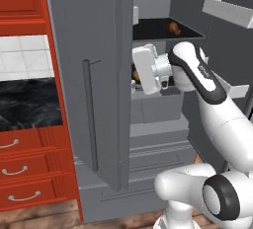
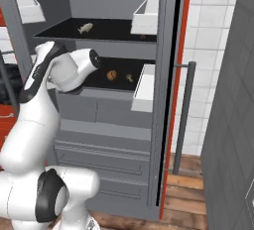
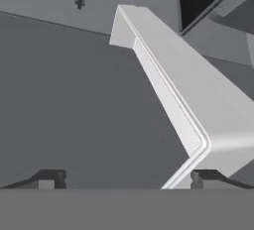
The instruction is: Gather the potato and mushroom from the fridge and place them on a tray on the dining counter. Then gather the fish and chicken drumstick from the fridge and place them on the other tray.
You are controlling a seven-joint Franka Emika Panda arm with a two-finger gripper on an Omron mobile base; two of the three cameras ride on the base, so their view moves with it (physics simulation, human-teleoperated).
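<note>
Inside the grey metal fridge (image 2: 114, 120), the claw (image 3: 126, 178) gapes beside a boxy white door bin (image 3: 198, 105).

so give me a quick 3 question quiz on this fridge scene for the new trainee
1. True or false: both doors of the fridge are shut.
2. The potato and the mushroom lie side by side on: A) the shelf above the fish; B) the shelf below the fish; C) a white door bin.
3. Fill in: in the hand view the tool has its jaws ____, with nothing held.

Key: 1 false; 2 B; 3 open.
</note>
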